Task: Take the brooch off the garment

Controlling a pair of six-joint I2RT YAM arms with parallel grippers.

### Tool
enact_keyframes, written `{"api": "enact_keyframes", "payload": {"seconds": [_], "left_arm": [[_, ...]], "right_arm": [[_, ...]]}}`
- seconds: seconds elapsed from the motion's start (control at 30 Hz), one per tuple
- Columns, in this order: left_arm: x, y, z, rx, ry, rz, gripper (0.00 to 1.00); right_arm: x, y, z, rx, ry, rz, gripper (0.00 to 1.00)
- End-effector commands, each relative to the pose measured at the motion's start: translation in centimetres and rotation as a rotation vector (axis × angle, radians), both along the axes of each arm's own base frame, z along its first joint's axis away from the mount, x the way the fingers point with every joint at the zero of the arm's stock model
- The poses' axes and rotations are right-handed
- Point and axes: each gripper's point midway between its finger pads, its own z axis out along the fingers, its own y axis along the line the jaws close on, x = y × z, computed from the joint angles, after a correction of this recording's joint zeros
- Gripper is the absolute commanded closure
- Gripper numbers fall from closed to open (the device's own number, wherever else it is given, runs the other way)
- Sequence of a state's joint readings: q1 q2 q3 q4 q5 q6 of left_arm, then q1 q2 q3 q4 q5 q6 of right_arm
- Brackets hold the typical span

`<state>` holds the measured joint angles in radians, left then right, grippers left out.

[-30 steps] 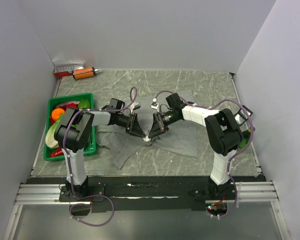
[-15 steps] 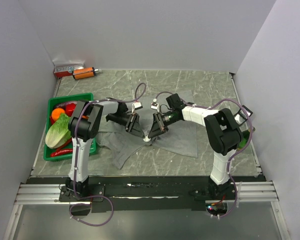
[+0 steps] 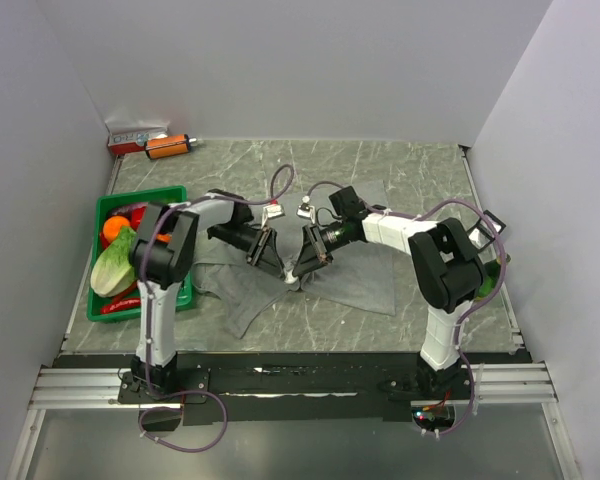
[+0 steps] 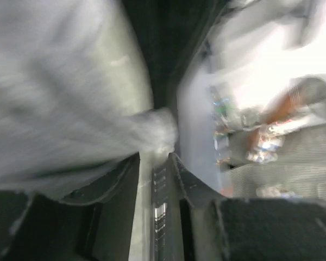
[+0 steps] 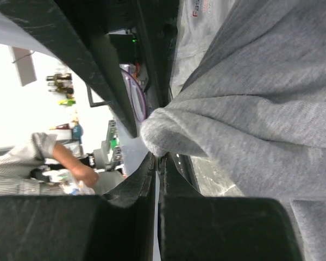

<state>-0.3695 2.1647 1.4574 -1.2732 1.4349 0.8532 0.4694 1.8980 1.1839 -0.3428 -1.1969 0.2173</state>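
The grey garment (image 3: 345, 275) lies rumpled mid-table. A tiny whitish spot, the brooch (image 3: 292, 280), shows on it between the two grippers. My left gripper (image 3: 272, 264) reaches in from the left and my right gripper (image 3: 300, 270) from the right, nearly tip to tip. In the right wrist view the jaws (image 5: 160, 157) are shut on a raised fold of the garment (image 5: 244, 92). In the blurred left wrist view the jaws (image 4: 156, 159) are part open, just short of a bunched tip of the garment (image 4: 70, 98). The brooch is hidden in both wrist views.
A green crate (image 3: 177, 192) with lettuce and other vegetables stands at the left. An orange object (image 3: 168, 146) and a red-white box (image 3: 130, 137) lie at the back left corner. A green thing (image 3: 488, 282) sits by the right arm.
My left arm has swung, its upper link moving right and uncovering the lettuce. Its gripper stays at the garment beside the brooch. My right gripper has barely moved.
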Motion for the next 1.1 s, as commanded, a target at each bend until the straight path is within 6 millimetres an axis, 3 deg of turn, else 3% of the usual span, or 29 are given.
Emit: {"api": "enact_keyframes", "payload": {"seconds": [0.0, 0.03, 0.07, 0.1, 0.23, 0.27, 0.4, 0.53, 0.8, 1.07], "left_arm": [[5.9, 0.5, 1.0, 0.318, -0.241, 0.369, 0.67], [8.3, 0.5, 3.2, 0.262, -0.393, 0.485, 0.64], [9.0, 0.6, 5.3, 0.226, -0.49, 0.525, 0.61], [9.2, 0.3, 6.9, 0.191, -0.48, 0.505, 0.61], [7.1, -1.1, 9.2, 0.054, -0.256, 0.412, 0.64], [6.5, -1.4, 10.7, 0.016, -0.247, 0.418, 0.65], [3.9, -1.9, 9.7, -0.009, -0.166, 0.33, 0.7], [3.1, -1.4, 8.2, 0.045, -0.16, 0.326, 0.68], [3.0, -1.5, 7.8, 0.041, -0.103, 0.269, 0.66], [2.4, -2.4, 7.2, 0.022, -0.066, 0.22, 0.75]], "right_arm": [[1.2, -0.4, 3.2, 0.052, -0.121, -0.014, 1.0], [1.7, -1.1, 3.7, 0.061, -0.124, -0.031, 1.0], [1.5, -1.3, 4.5, 0.095, -0.098, -0.026, 1.0], [1.6, -1.6, 5.4, 0.117, -0.094, -0.03, 1.0], [1.2, -2.0, 7.8, 0.193, -0.041, 0.004, 1.0], [1.0, -1.9, 8.2, 0.206, -0.028, 0.013, 1.0], [0.8, -2.0, 7.8, 0.227, -0.012, 0.026, 1.0], [1.0, -1.7, 8.0, 0.275, 0.018, 0.041, 1.0], [0.8, -1.5, 8.0, 0.276, 0.069, 0.029, 1.0], [0.8, -1.5, 7.8, 0.277, 0.071, 0.031, 1.0]]}}
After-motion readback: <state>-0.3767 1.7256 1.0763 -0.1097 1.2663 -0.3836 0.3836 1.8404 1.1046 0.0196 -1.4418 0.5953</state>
